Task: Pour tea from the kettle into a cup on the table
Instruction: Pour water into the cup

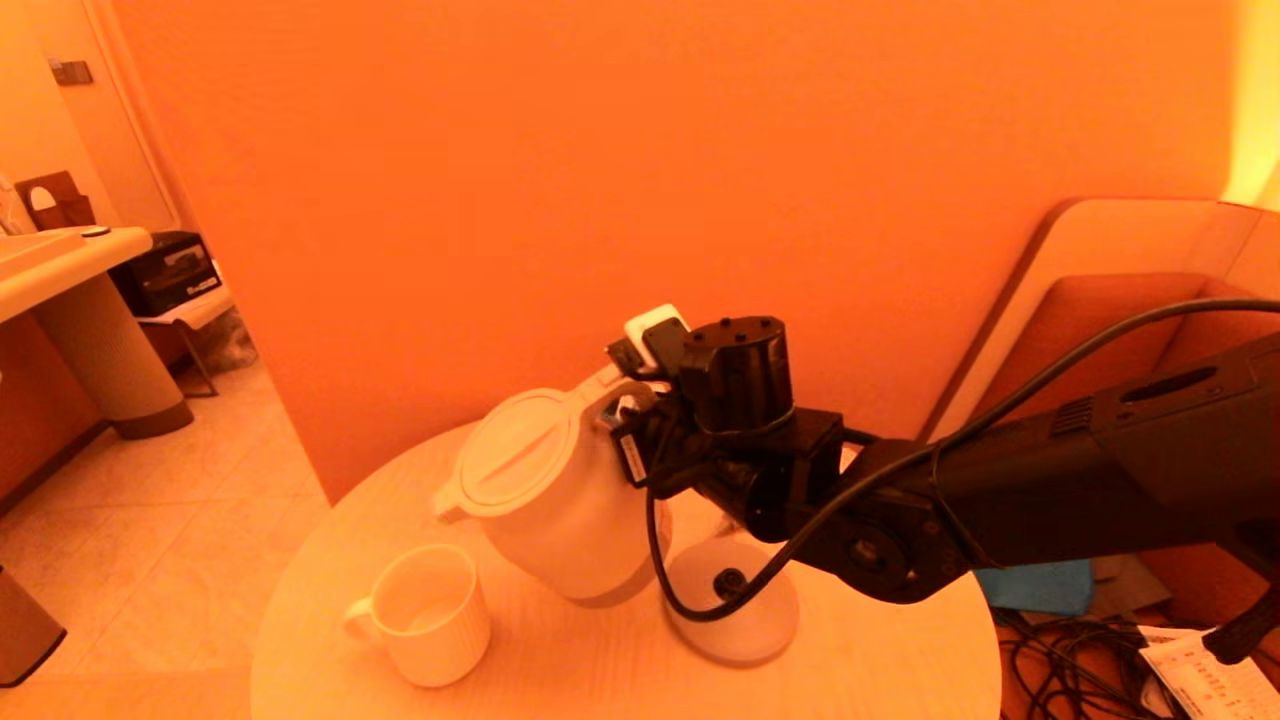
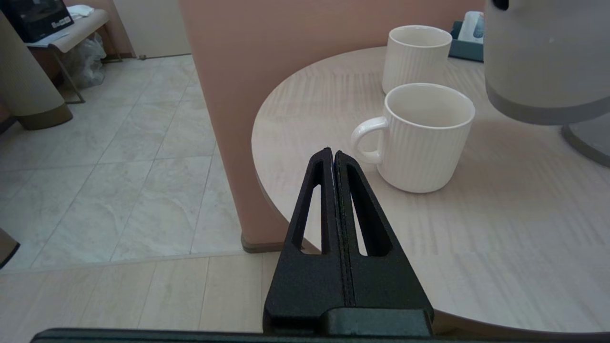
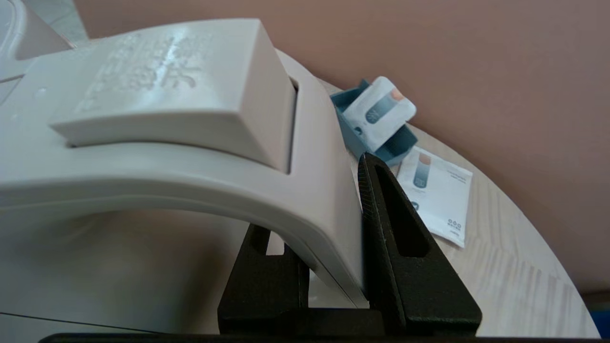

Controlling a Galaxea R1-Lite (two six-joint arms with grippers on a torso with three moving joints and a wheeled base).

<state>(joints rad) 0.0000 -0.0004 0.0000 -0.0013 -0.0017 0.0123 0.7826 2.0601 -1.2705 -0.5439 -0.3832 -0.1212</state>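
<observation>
The white kettle [image 1: 550,500] hangs above the table [image 1: 880,660], off its round base [image 1: 735,600] and tilted spout-down toward the left. My right gripper [image 1: 628,425] is shut on its loop handle [image 3: 305,190], one finger on each side. The spout is just above the far rim of a wide ribbed mug [image 1: 428,612] with a side handle. A second ribbed cup [image 2: 416,56] stands behind that mug [image 2: 424,136] in the left wrist view; the head view hides it. My left gripper [image 2: 332,153] is shut and empty, near the table edge short of the mug.
A blue tray [image 3: 381,138] with a sachet in it and a loose sachet [image 3: 436,195] lie at the table's back by the wall. The kettle's grey bottom band [image 2: 543,107] hangs above its base [image 2: 588,140]. Cables [image 1: 1060,660] lie on the floor to the right.
</observation>
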